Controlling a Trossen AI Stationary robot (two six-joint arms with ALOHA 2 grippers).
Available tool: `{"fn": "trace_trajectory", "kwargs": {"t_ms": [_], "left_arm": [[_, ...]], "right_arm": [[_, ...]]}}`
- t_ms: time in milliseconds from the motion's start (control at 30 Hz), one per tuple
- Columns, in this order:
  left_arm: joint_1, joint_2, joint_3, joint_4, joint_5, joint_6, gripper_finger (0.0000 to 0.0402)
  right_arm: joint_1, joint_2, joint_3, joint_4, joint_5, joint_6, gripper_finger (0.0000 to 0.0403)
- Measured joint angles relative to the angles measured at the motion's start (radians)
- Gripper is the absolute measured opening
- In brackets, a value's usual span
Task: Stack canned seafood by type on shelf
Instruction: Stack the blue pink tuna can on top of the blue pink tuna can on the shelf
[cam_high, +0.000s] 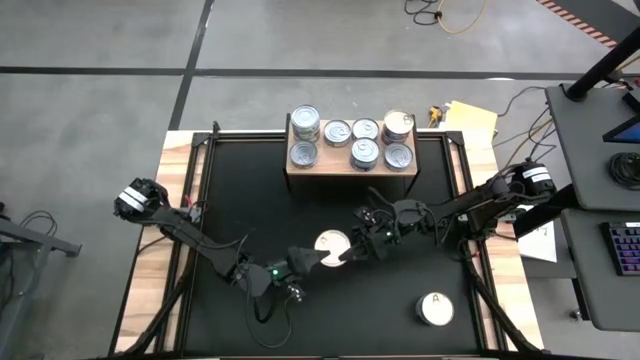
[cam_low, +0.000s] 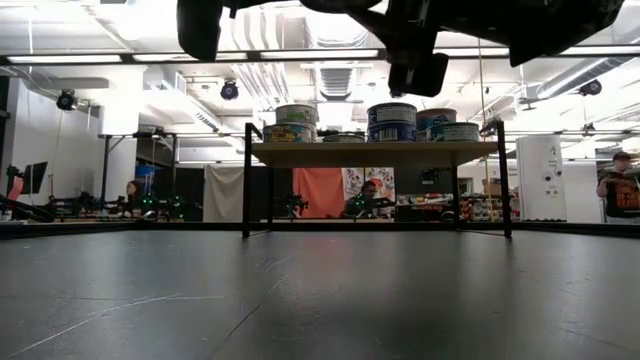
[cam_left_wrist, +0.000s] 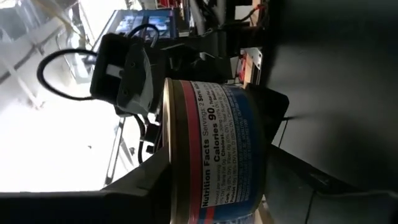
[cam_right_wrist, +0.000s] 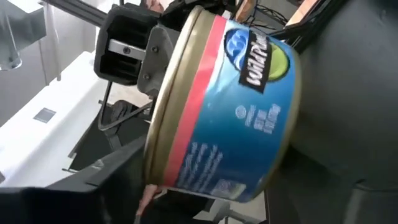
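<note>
1. The held can (cam_right_wrist: 230, 106) has a glossy blue-and-red paper label and a gold metal rim.
2. The shelf (cam_high: 352, 172) is light, matt wood.
3. The bench (cam_high: 250, 200) top is matt black.

shelf (cam_high: 352, 166): at the table's far edge, centre
tins on shelf (cam_high: 352, 142): two rows, some stacked
lone tin (cam_high: 435, 309): near right, well apart from shelf

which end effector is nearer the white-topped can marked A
Right. The right end effector is up-left of the can marked A; the left end effector lies farther left.
</note>
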Motion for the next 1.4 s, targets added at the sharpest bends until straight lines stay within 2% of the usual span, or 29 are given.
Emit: {"fn": "trace_trajectory", "kwargs": {"t_ms": [167, 367, 600, 700, 833, 900, 1033, 1233, 1333, 1400], "left_arm": [[-0.001, 0.0, 0.0, 0.014, -0.047, -0.097, 0.0171], [0.0, -0.007, -0.007, 0.024, -0.123, -0.184, 0.0171], [0.0, -0.027, -0.057, 0.016, -0.113, -0.364, 0.0171], [0.0, -0.057, -0.097, 0.015, -0.062, -0.464, 0.0171], [0.0, -0.117, -0.159, 0.016, 0.052, -0.598, 0.0171], [0.0, -0.147, -0.191, 0.017, 0.105, -0.66, 0.0171], [0.0, -0.17, -0.23, 0.018, 0.164, -0.782, 0.0171], [0.0, -0.153, -0.264, 0.017, 0.248, -0.912, 0.0171], [0.0, -0.138, -0.264, 0.018, 0.267, -0.966, 0.0171], [0.0, -0.129, -0.262, 0.021, 0.267, -0.986, 0.0171]], "right_arm": [[0.0, 0.001, -0.001, -0.013, -0.001, -0.014, 0.036], [-0.001, -0.003, -0.003, -0.03, -0.02, -0.057, 0.0362], [-0.002, -0.007, -0.003, -0.045, -0.033, -0.107, 0.0363], [0.003, -0.014, -0.003, -0.102, -0.045, -0.178, 0.0363], [0.034, -0.03, -0.003, -0.203, -0.019, -0.364, 0.0363], [0.062, -0.043, -0.003, -0.257, 0.036, -0.448, 0.0363], [0.129, -0.069, 0.027, -0.424, 0.212, -0.614, 0.0363], [0.266, -0.076, 0.148, -0.712, 0.581, -0.906, 0.0364], [0.34, -0.064, 0.195, -0.764, 0.789, -1.059, 0.0364], [0.38, -0.053, 0.224, -0.771, 0.888, -1.153, 0.0364]]}}
